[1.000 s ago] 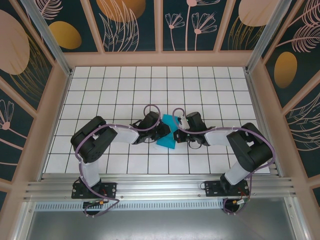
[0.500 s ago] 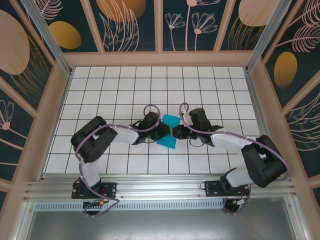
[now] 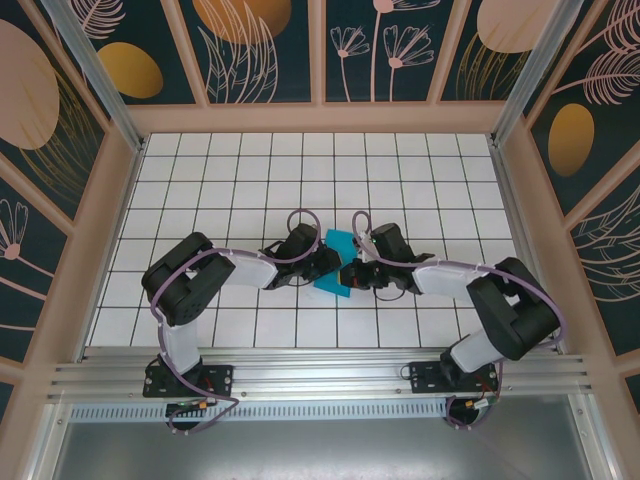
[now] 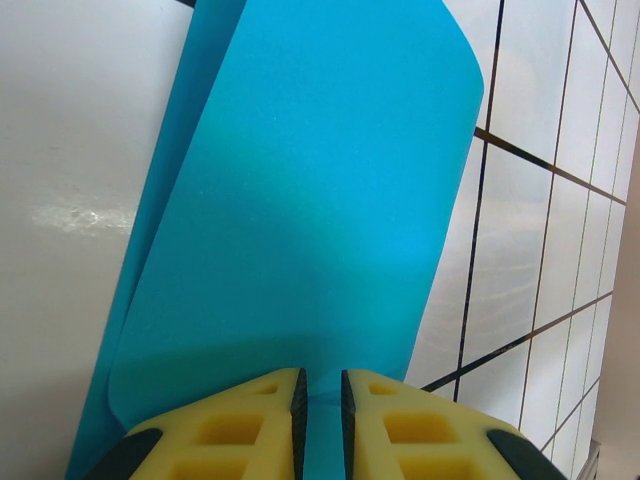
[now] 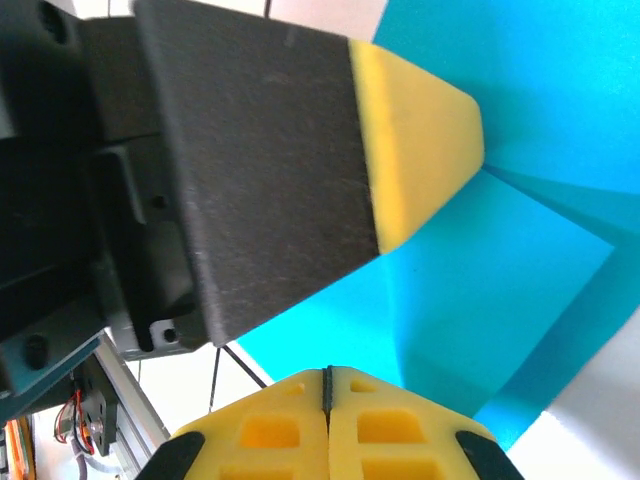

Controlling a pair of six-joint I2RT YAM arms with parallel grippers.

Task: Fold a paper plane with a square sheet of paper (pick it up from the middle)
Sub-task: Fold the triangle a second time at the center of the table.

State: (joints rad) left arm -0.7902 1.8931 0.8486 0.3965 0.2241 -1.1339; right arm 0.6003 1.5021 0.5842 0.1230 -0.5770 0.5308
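High rear overview; both wrist cameras close over the shared sheet [image 4: 300,200].

The left tool [image 3: 333,263] and right tool [image 3: 349,271] crowd the square sheet of paper [image 3: 341,243]; the far tiles [image 3: 300,170] lie open.

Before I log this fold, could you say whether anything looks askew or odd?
Yes: the teal-blue square sheet of paper, next to the left gripper, is folded unevenly. Its upper layer bulges in a soft curl rather than a crease, and the lower layer pokes out along one side.
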